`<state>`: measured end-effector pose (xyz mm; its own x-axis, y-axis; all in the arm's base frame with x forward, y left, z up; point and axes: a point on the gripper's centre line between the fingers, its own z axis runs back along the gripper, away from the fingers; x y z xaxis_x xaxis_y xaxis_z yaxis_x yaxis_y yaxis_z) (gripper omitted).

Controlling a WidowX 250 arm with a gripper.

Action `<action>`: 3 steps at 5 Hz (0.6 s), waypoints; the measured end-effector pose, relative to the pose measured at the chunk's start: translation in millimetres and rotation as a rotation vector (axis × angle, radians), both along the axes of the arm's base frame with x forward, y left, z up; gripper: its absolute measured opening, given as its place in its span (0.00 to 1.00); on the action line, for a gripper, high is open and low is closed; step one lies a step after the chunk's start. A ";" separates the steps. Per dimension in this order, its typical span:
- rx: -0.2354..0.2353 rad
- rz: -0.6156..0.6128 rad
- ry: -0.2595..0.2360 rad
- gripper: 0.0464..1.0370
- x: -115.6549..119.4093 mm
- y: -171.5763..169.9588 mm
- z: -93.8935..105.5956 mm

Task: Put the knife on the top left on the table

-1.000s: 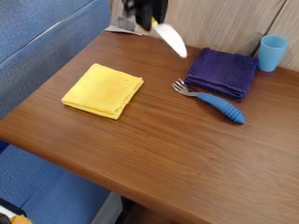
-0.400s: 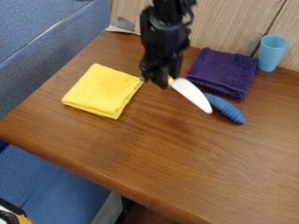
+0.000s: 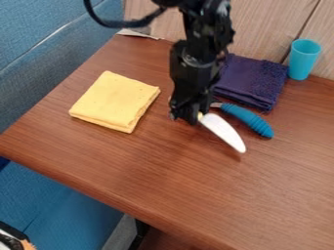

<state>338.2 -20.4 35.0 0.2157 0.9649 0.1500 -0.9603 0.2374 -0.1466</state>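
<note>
From the camera view, I see the knife [image 3: 223, 133] slanting across the middle of the table [image 3: 163, 185], its rounded white tip aimed toward the lower right and its handle end up at the left, in the grip. The long axis runs on that diagonal, and the blade looks to dip a little toward the wood; whether the tip touches, I can't tell from where I stand. The gripper [image 3: 190, 117] hangs down from the top, its fingers pinching the knife by the handle, with just a speck of yellow peeping out beside the blade. Close by, up and to the right of the blade, lies the fork [image 3: 246, 118], its fat ribbed blue handle slanting much the same way. As for containers, there's a blue cup [image 3: 302, 66] standing upright at the upper right, beside the folded purple cloth [image 3: 251, 80] — I can't make out what is in it. Compared with a moment ago, the gripper and knife have shifted down and to the right, and the blade that crossed the fork now sits clear below its handle — while the cup, the fork and the folded yellow cloth [image 3: 114, 101] have stayed put.
</note>
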 end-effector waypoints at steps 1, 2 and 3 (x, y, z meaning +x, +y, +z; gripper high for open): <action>-0.003 -0.004 0.009 0.28 4.3 -1.8 -6.2; -0.002 0.004 0.017 0.35 6.7 -1.9 -6.3; 0.018 0.020 0.038 0.65 3.3 1.6 -6.1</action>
